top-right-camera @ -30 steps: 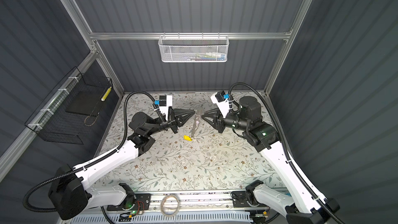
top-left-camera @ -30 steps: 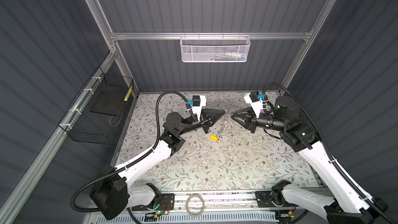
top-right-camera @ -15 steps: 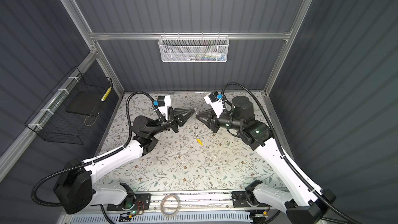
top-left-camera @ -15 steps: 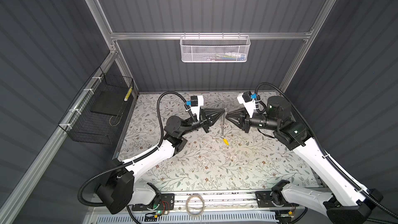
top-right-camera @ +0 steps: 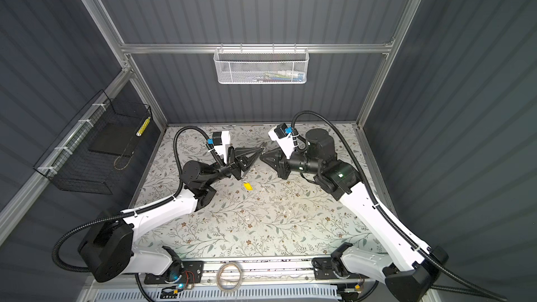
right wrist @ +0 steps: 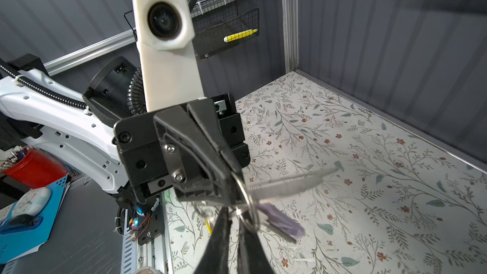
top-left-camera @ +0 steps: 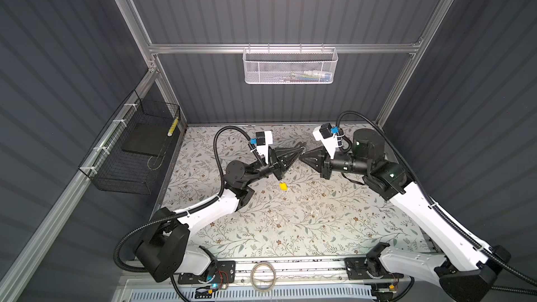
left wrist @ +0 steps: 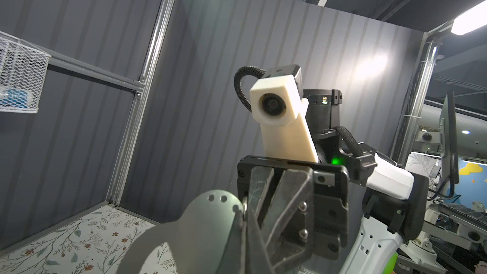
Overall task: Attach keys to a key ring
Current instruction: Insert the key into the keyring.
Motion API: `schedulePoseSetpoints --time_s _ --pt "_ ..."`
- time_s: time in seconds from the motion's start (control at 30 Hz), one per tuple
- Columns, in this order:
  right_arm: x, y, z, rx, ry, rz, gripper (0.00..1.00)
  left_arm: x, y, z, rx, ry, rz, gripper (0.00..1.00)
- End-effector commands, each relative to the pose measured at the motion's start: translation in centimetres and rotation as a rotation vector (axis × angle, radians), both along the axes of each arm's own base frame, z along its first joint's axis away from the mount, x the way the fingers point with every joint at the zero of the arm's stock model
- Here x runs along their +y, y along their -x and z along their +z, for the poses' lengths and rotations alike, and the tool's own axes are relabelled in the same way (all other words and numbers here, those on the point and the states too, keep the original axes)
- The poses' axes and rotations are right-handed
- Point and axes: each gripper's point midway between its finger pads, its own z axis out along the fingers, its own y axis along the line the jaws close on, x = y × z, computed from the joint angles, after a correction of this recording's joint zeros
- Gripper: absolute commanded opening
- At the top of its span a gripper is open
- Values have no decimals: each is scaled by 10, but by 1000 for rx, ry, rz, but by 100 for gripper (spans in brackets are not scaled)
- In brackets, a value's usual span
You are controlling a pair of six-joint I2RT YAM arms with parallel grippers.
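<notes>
My left gripper (left wrist: 245, 217) is shut on the narrow end of the key ring (left wrist: 208, 228), a flat dark grey loop held up off the mat. A thin wire ring hangs at that end with the lilac key (right wrist: 282, 221) on it. My right gripper (right wrist: 234, 213) meets it tip to tip, and its fingers are pinched together on that wire ring. In both top views the left gripper (top-left-camera: 302, 150) and the right gripper (top-left-camera: 300, 158) touch above the middle back of the mat. The yellow key (top-left-camera: 283, 186) (top-right-camera: 247, 186) hangs from the key ring in the air below them.
A black wire basket (top-left-camera: 136, 152) hangs on the left wall and a white mesh basket (top-left-camera: 289, 66) on the back wall. A translucent tape roll (top-left-camera: 263, 275) lies on the front rail. The floral mat (top-left-camera: 290, 228) spreads out in front of the grippers.
The right arm has swung left until its tips meet the left gripper's, and its jaws have closed. The left gripper has stayed shut on the key ring.
</notes>
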Motion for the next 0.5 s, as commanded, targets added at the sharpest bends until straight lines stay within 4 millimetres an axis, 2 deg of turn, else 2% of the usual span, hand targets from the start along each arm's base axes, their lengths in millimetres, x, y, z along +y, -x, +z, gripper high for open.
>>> schedulePoseSetpoints --time_s 0.0,0.1,0.13,0.47 --pt "2 6 2 -20 20 25 15 7 5 12 -38 59 5 0" --pt "-5 6 -1 -30 28 -9 25 10 6 13 -43 75 10 0" --pt "-11 10 5 -49 17 -21 26 10 6 14 -44 74 6 0" --pt "-50 8 4 -23 -25 -156 32 2 11 24 -64 41 -51 0"
